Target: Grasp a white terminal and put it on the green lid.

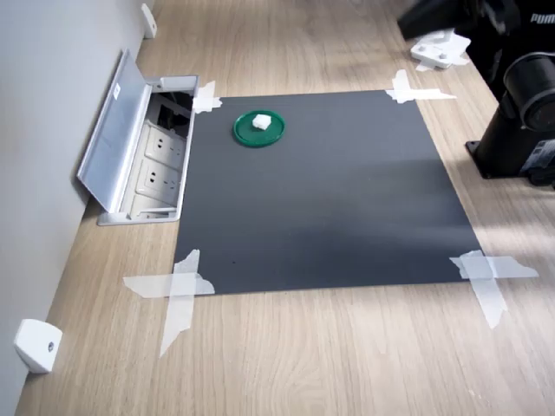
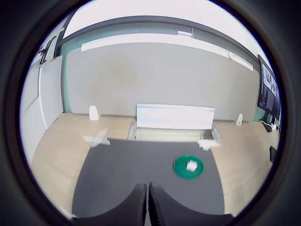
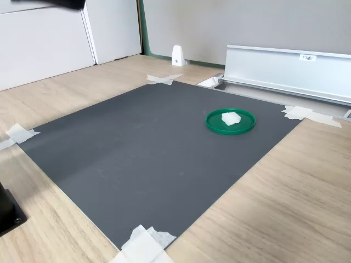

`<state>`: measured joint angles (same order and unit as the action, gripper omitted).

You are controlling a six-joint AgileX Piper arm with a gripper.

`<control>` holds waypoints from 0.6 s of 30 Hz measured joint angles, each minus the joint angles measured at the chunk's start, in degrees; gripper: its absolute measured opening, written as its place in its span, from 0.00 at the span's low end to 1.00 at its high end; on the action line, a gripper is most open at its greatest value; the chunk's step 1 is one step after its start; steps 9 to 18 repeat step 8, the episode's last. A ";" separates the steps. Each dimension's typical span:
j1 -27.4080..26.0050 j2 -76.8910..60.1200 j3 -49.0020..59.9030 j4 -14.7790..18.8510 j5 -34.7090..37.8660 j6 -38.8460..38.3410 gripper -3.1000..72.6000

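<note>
Where the white terminal (image 1: 259,121) rests on the green lid (image 1: 270,133), the pair sits in the upper-middle part of the first exterior view, near the far left corner of the dark mat (image 1: 347,199). In the second exterior view the white terminal (image 3: 230,118) lies roughly at the centre of the green lid (image 3: 245,125), right of the frame's middle, close to the mat's (image 3: 142,148) far edge. The wrist view places the terminal (image 2: 191,165) on the lid (image 2: 181,167) in the lower right of the frame.

The claw (image 2: 147,207) appears at the bottom centre of the wrist view, its two dark fingers (image 2: 134,207) pressed together with only a thin seam between them, holding nothing and well apart from the lid.

The mat is fixed to the wooden bench (image 1: 347,364) by white tape strips (image 1: 178,290) at its corners. An open socket box (image 1: 147,156) with a raised metal flap sits just beside the mat at the left of the first exterior view. A white wedge-shaped piece (image 1: 36,345) stands at the lower left of that frame. Part of the dark arm base (image 1: 520,121) occupies the upper right.
</note>
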<state>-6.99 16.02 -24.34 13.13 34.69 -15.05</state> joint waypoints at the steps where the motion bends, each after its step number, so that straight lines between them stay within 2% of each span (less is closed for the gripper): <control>1: 0.00 -1.82 1.78 0.00 0.00 0.08 0.03; 8: 0.00 -10.20 8.48 0.00 -0.65 0.08 0.03; 18: 0.00 -10.20 8.48 0.00 -0.65 0.08 0.03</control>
